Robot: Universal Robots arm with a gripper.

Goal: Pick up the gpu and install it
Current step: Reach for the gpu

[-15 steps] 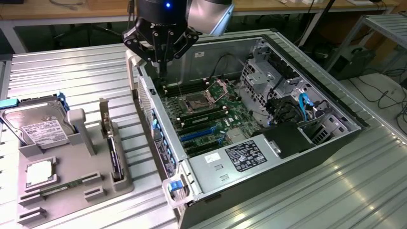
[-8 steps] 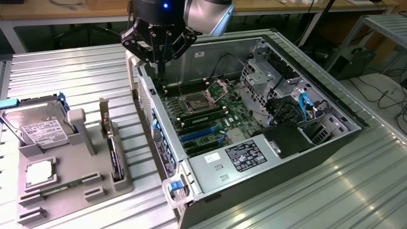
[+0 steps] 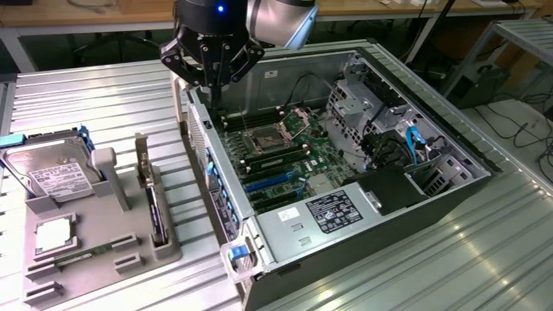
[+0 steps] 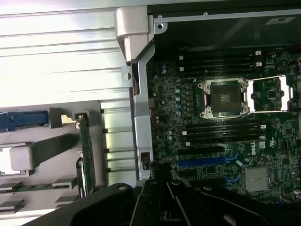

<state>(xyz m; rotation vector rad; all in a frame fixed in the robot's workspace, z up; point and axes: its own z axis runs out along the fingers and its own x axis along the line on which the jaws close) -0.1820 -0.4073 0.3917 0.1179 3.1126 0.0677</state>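
The gpu (image 3: 155,206), a thin dark card with a pale metal bracket at its far end, stands on edge in a slot of the grey holder (image 3: 103,227) on the exterior view's left. In the wrist view the gpu (image 4: 85,150) appears edge-on in the same holder (image 4: 51,150). My gripper (image 3: 214,83) hangs above the far-left corner of the open computer case (image 3: 207,162), well away from the card, shut and holding nothing. Its black body (image 4: 164,202) shows in the wrist view over the motherboard's blue slots (image 4: 207,162).
The holder also carries a silver hard drive (image 3: 52,173), a square chip (image 3: 54,233) and a green memory stick (image 3: 82,254). Inside the case are the CPU socket (image 3: 263,139), blue slots (image 3: 269,183), power supply (image 3: 333,210) and drive cages (image 3: 380,123). The ribbed metal table (image 3: 103,103) lies around them.
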